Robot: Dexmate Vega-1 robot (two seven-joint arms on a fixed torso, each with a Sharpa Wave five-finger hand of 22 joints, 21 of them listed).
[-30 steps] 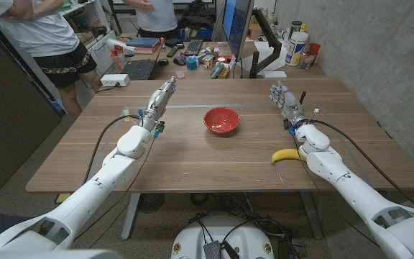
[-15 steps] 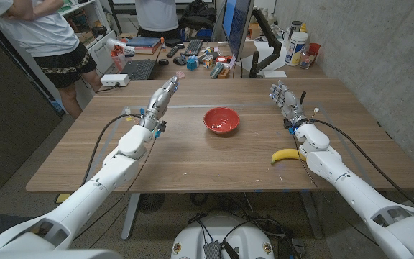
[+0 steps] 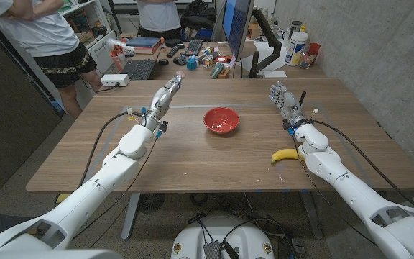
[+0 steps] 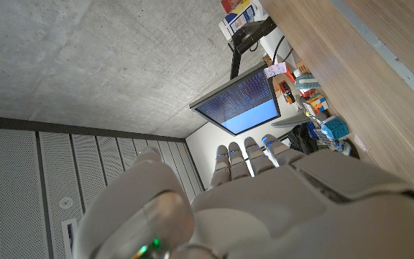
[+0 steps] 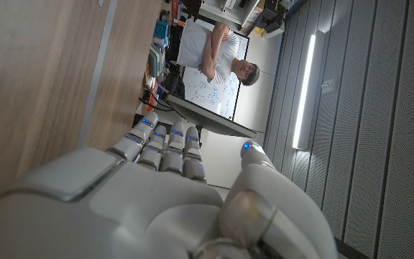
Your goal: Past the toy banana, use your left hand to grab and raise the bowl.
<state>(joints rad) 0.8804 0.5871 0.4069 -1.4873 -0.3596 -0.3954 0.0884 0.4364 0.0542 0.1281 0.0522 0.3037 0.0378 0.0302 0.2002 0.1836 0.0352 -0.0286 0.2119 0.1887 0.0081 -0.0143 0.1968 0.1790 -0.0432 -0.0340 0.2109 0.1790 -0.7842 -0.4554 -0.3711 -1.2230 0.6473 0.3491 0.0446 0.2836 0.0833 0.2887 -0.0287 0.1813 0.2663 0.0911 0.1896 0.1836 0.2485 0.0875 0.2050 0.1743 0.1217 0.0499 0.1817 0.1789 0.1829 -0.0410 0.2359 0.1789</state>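
Since a second ago the left hand (image 3: 165, 96) has crept slightly farther along the bench (image 3: 192, 155), fingers straight, holding nothing. The bowl (image 3: 221, 120) sits mid-bench, to this hand's right and slightly nearer, beyond the banana (image 3: 285, 155). The right hand (image 3: 284, 99) waits, empty too.

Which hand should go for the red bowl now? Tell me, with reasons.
Left. The left hand is empty, level with the bowl, with bare table between them. The right hand is also empty, but the toy banana lies beside that arm.
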